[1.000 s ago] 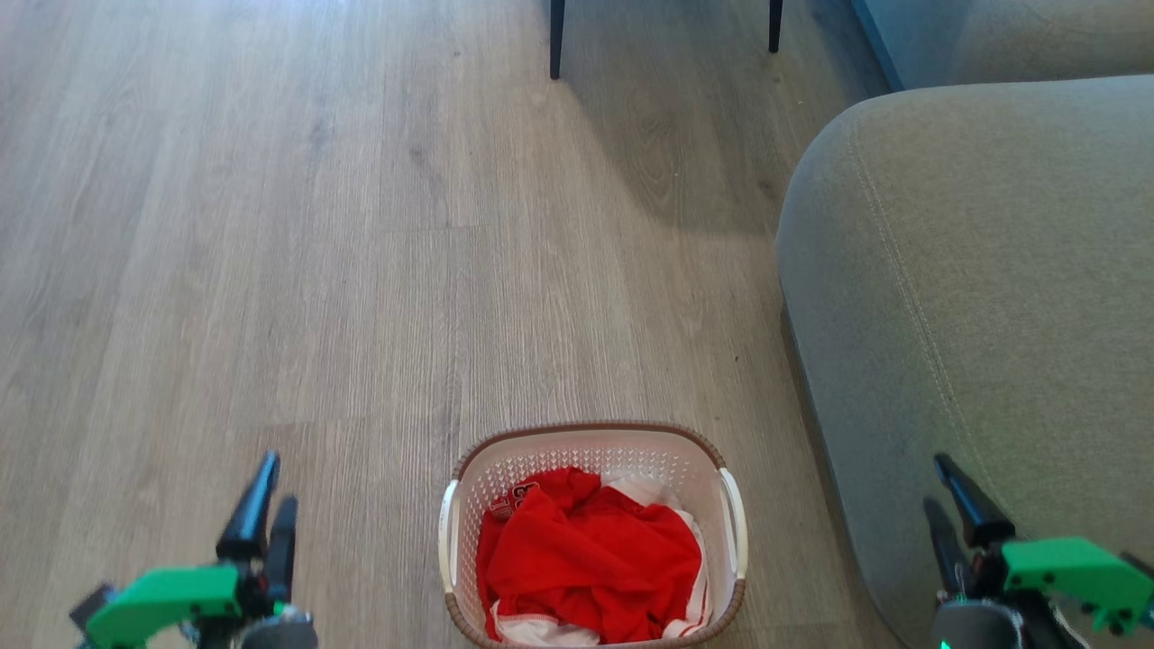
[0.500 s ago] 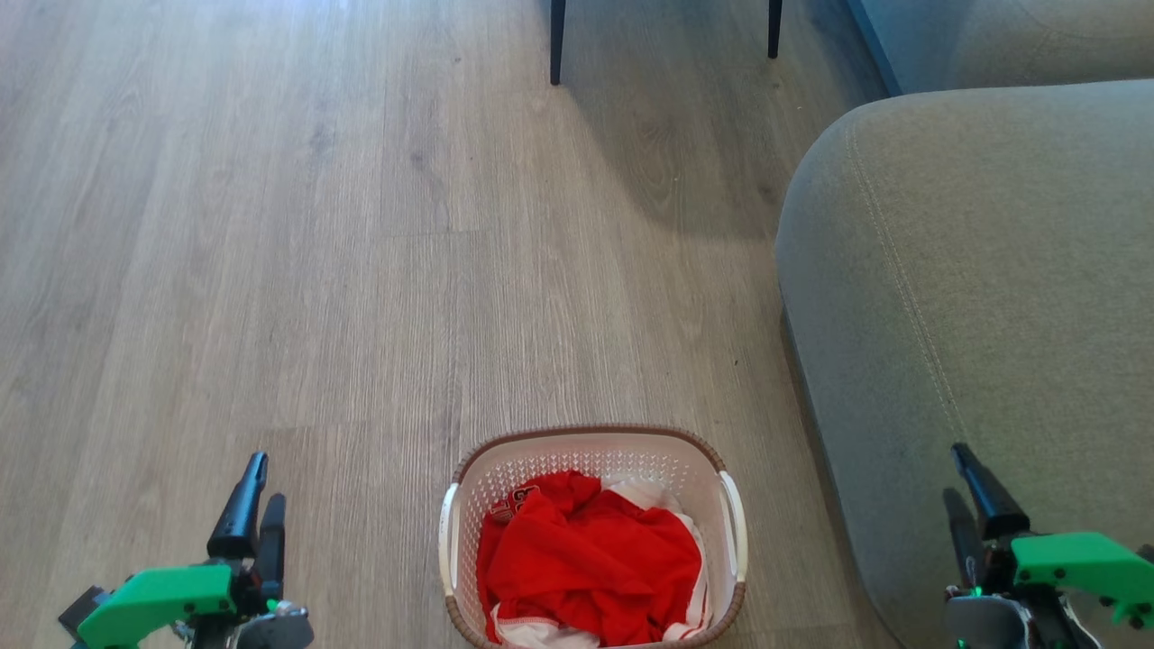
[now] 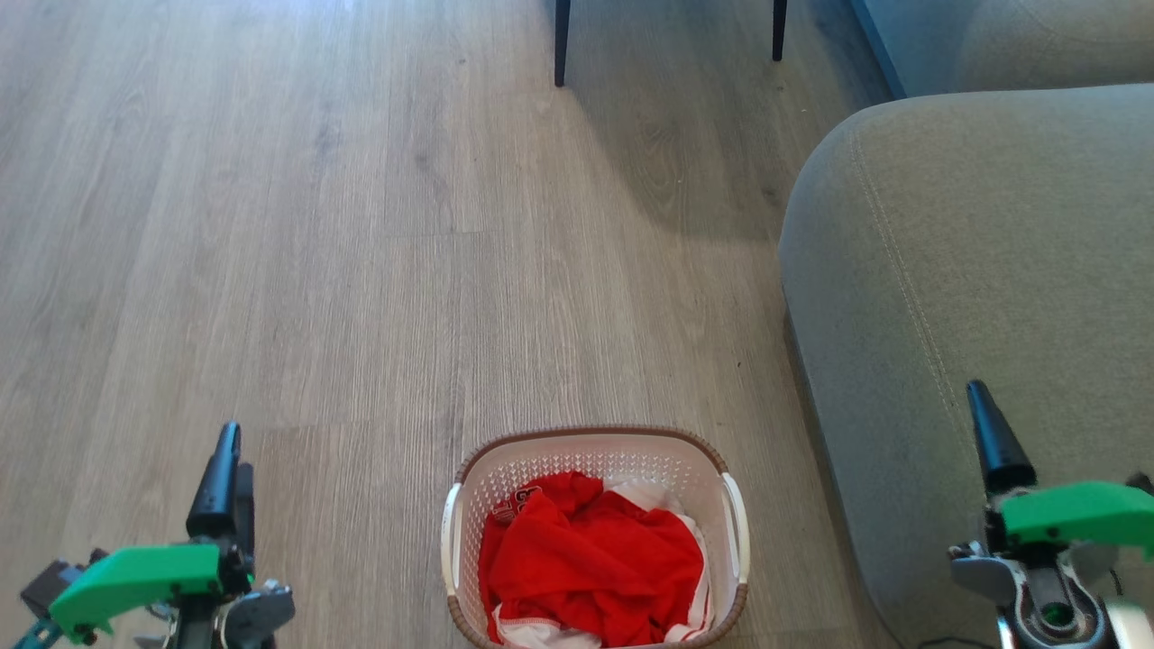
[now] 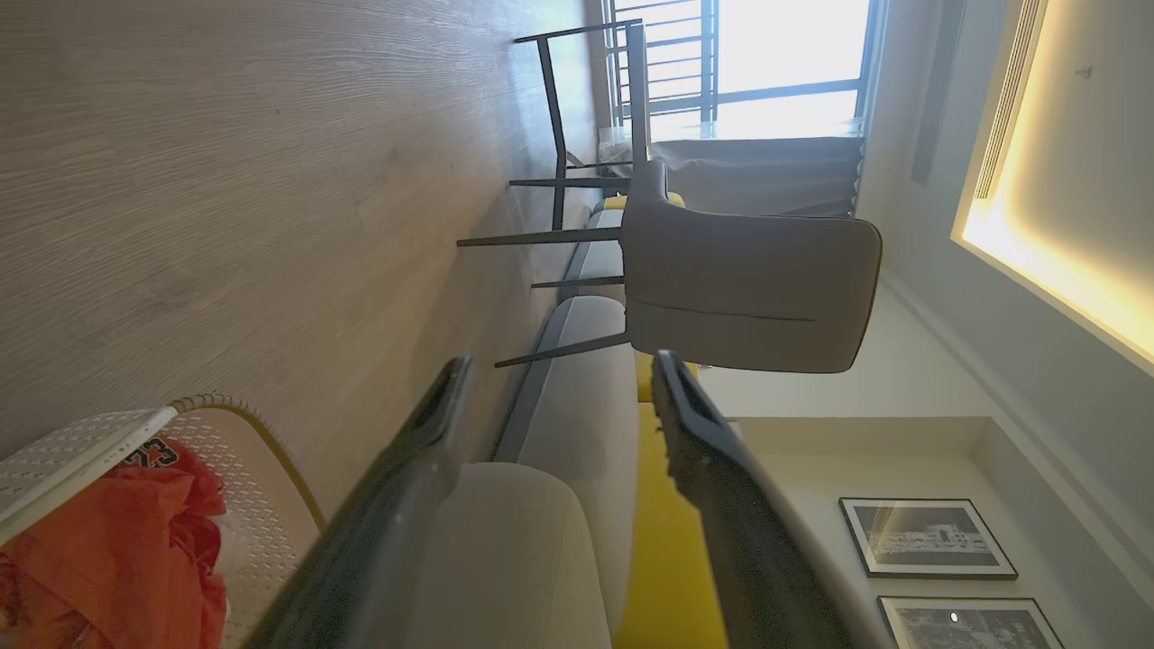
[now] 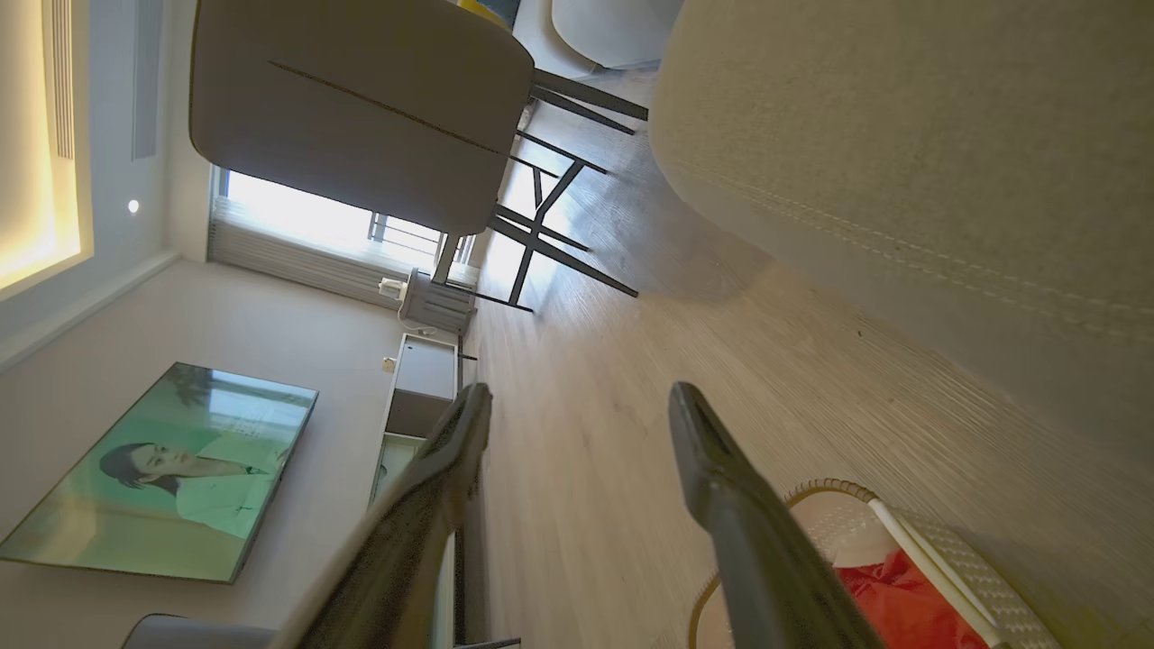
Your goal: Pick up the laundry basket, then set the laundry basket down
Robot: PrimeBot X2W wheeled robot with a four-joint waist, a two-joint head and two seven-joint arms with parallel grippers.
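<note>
The laundry basket (image 3: 590,434) stands on the wooden floor at the bottom centre of the head view. It is white with perforated walls, a brown rim and white side handles, and red and white clothes (image 3: 590,559) lie inside it. My left gripper (image 3: 233,448) hovers to its left and my right gripper (image 3: 984,415) to its right, both well apart from the handles. In the left wrist view, the left gripper (image 4: 561,361) is open and empty, with the basket (image 4: 108,433) at the lower left. The right gripper (image 5: 580,392) is open too, with the basket (image 5: 947,541) at the lower right.
A grey sofa arm (image 3: 974,252) bulges close to the basket's right side, right under my right gripper. Dark chair legs (image 3: 561,45) stand at the far end of the floor. Open wooden floor (image 3: 270,225) stretches ahead and to the left.
Both grippers have opened and drawn outward from the basket, the left one further left and the right one higher in the view. The basket has stayed in place.
</note>
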